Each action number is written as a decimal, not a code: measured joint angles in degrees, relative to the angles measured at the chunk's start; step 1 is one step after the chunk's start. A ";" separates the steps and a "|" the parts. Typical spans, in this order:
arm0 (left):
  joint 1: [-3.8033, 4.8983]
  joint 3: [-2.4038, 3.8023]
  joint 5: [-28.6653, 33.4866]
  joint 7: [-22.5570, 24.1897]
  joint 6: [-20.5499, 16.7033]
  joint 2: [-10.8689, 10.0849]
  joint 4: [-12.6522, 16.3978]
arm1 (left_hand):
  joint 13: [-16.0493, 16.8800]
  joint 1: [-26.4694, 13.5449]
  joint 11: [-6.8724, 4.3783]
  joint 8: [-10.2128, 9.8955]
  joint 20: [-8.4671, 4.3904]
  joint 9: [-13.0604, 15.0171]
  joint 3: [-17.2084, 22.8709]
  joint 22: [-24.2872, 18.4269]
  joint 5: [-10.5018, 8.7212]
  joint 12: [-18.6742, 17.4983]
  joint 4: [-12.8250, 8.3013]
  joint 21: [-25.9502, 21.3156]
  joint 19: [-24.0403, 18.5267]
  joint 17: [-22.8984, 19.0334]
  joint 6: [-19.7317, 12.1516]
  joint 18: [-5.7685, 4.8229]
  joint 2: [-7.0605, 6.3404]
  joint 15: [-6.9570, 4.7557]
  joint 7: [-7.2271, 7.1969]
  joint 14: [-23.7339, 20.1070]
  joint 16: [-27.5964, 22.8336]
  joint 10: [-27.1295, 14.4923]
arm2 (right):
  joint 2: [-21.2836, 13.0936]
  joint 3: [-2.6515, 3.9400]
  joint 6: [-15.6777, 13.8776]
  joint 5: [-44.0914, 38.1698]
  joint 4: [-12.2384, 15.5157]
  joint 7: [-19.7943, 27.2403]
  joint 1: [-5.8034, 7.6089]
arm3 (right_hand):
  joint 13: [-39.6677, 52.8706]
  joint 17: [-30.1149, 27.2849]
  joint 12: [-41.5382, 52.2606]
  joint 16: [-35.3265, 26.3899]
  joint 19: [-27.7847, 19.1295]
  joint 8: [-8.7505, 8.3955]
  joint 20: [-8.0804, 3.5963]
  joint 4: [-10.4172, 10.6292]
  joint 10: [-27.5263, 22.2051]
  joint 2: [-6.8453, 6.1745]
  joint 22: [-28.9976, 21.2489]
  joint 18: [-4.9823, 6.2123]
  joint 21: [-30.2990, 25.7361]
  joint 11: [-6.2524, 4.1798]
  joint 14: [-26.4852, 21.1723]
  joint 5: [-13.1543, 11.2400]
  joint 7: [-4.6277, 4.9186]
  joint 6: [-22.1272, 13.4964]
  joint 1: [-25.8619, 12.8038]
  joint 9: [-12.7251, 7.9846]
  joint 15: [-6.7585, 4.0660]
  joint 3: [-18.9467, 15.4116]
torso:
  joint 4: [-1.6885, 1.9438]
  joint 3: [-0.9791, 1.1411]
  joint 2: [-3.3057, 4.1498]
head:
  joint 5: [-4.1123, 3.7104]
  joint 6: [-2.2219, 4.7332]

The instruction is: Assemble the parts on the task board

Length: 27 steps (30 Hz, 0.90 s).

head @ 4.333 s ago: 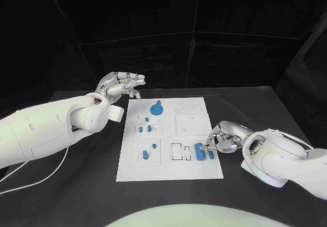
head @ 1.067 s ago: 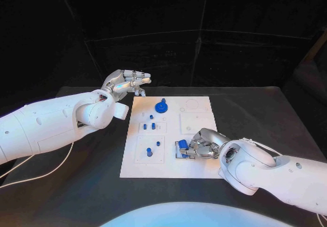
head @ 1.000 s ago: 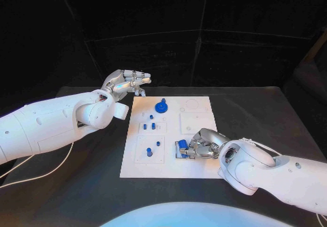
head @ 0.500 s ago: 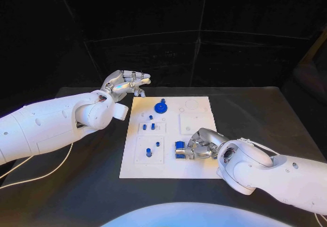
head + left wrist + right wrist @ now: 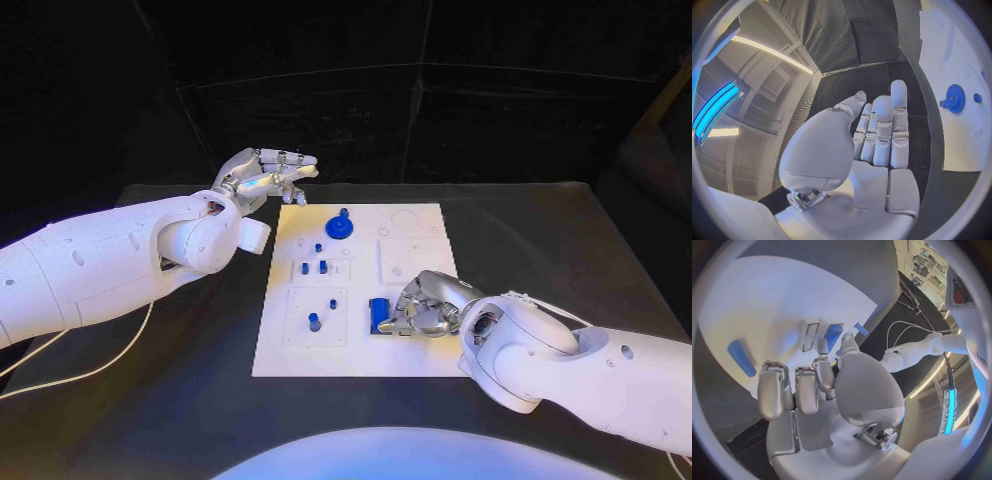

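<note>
The white task board lies in the middle of the black counter, its long sides running from the near edge toward the far edge. Its shallow recesses hold the blue parts: a round blue gear stands near the board's far edge, two small blue pegs stand in a square recess just nearer, and below them another recess holds a short peg and a longer blue piece. A blue block sits at the slots just right of the board's middle, close to the near end.

The right hand rests over that spot, fingers curled down beside the blue block (whether they actually pinch it or only touch it I cannot tell). From the right wrist view the fingers hang together over the white board, with a blue part just beyond their tips and another blue piece lying well apart on the board.

The left hand hovers off the board's far left corner, fingers lying side by side and holding nothing; the gear shows beside it.

Compared with half a second ago, the block under the right hand has stayed in place, and the left hand has stayed put.
</note>
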 measured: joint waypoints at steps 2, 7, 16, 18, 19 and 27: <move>0.00 0.00 0.00 -0.01 0.02 0.01 -0.01 | 0.00 0.00 0.00 0.00 0.00 0.00 0.00 0.00 0.00 0.00 0.00 0.00 0.00 0.00 0.00 0.00 0.00 0.00 0.00 0.00 0.00 0.00 | 0.05 0.00 0.08 -0.31 -0.12 -0.06 0.00 | 0.22 0.00 0.02 0.00 0.00 0.05 0.00 -0.55 -0.07 0.49 0.00 0.00 0.00 0.07 0.00 0.00 0.00 0.00 0.73 0.12 0.01 0.40 | 0.01 -0.01 -0.01 | -0.08 0.03; 0.00 0.00 0.00 -0.04 0.05 0.03 -0.05 | 0.00 0.00 0.00 0.00 0.00 0.00 0.00 0.00 0.00 0.00 0.00 0.00 0.00 0.00 0.00 0.00 0.00 0.00 0.00 0.00 0.00 0.00 | 0.21 0.00 0.11 -1.11 -0.52 -0.24 0.00 | 0.25 0.00 0.24 0.00 0.00 0.37 0.00 -1.36 0.14 1.29 0.00 0.00 0.00 -0.14 0.00 0.00 -0.31 0.31 1.67 0.39 0.02 0.55 | 0.11 -0.02 -0.01 | -0.13 0.18; 0.00 0.00 0.00 -0.08 0.08 0.04 -0.08 | 0.00 0.00 0.00 0.00 0.00 0.00 0.00 0.01 0.20 0.00 0.00 0.00 0.00 0.01 0.00 0.00 0.00 0.00 0.00 0.00 0.00 0.00 | 0.49 0.01 -0.03 -2.28 -0.82 -0.48 0.00 | 0.39 0.00 0.50 0.00 0.00 0.66 0.00 -1.65 0.15 1.81 -0.01 0.00 0.00 -0.14 -0.01 -0.03 -0.31 0.31 2.78 0.57 0.03 0.70 | 0.12 -0.03 0.07 | -0.14 0.16; 0.00 0.00 0.00 -0.09 0.08 0.04 -0.10 | 0.00 0.00 0.00 0.00 0.00 0.00 0.00 0.01 0.20 0.00 0.00 0.00 0.00 0.01 0.00 0.00 0.00 0.00 0.00 0.00 0.00 0.00 | 0.49 0.01 -0.06 -2.43 -0.82 -0.48 0.01 | 0.39 0.00 0.51 0.00 0.00 0.66 0.00 -1.64 0.15 1.81 -0.01 0.00 0.00 -0.14 -0.01 -0.04 -0.31 0.31 2.78 0.57 0.03 0.70 | 0.10 -0.02 0.07 | -0.14 0.13; 0.00 0.00 0.00 -0.09 0.09 0.04 -0.10 | 0.00 0.00 0.00 0.00 0.00 0.00 0.00 0.01 0.20 0.00 0.00 0.00 0.00 0.01 0.00 0.00 0.00 0.00 0.00 0.00 0.00 0.00 | 0.49 0.01 -0.08 -2.52 -0.82 -0.48 0.01 | 0.39 0.00 0.52 0.00 0.00 0.66 0.00 -1.66 0.15 1.81 -0.01 0.00 0.00 -0.14 -0.01 -0.04 -0.31 0.31 2.78 0.60 0.04 0.68 | 0.10 -0.02 0.07 | -0.14 0.12; 0.00 -0.01 0.00 -0.12 0.14 0.02 -0.12 | 0.00 0.00 0.00 0.00 0.00 0.00 -0.16 -0.05 0.20 0.00 -0.16 0.00 0.00 -0.10 0.00 0.00 0.00 0.00 0.00 0.00 0.00 0.00 | -1.07 0.01 -0.56 -2.52 -0.35 0.44 0.01 | 0.33 0.04 0.16 -0.03 0.00 0.62 0.00 -1.84 0.37 0.71 -0.01 0.00 0.00 0.08 -0.10 -0.02 0.06 -0.35 1.67 0.85 0.12 -2.30 | 0.04 0.01 0.08 | -0.14 0.05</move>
